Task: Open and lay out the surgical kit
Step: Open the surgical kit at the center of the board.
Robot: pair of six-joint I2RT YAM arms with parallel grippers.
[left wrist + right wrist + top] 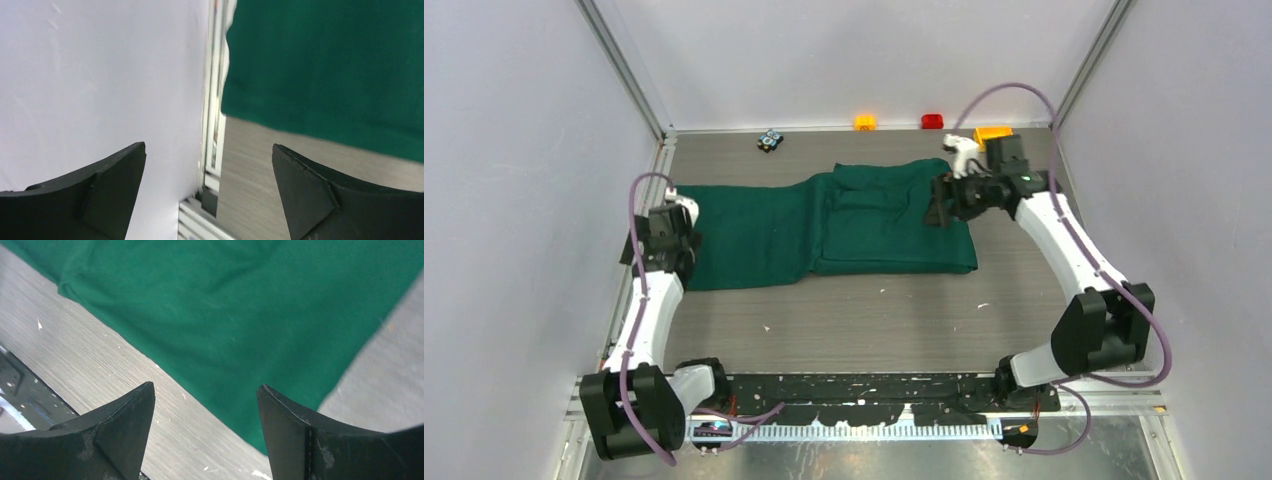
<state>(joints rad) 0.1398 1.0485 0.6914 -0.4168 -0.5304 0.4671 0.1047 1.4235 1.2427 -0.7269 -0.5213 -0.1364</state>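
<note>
The surgical kit shows only as a dark green cloth drape [824,225] on the grey table. Its left half lies spread flat, and its right half is a thicker folded bundle [894,215]. My left gripper [674,250] hangs at the drape's left edge, beside the side wall. In the left wrist view it [209,155] is open with nothing between its fingers, and the cloth [325,65] lies ahead and to the right. My right gripper [939,212] hovers over the bundle's right end. It [205,395] is open and empty above the cloth's near corner [240,315].
An orange block [865,122], a red block [932,121], a yellow box [992,133] and a small blue-black object [770,140] stand along the back edge. A white part of my own gripper is at the right wrist. An aluminium rail [215,100] and walls bound both sides.
</note>
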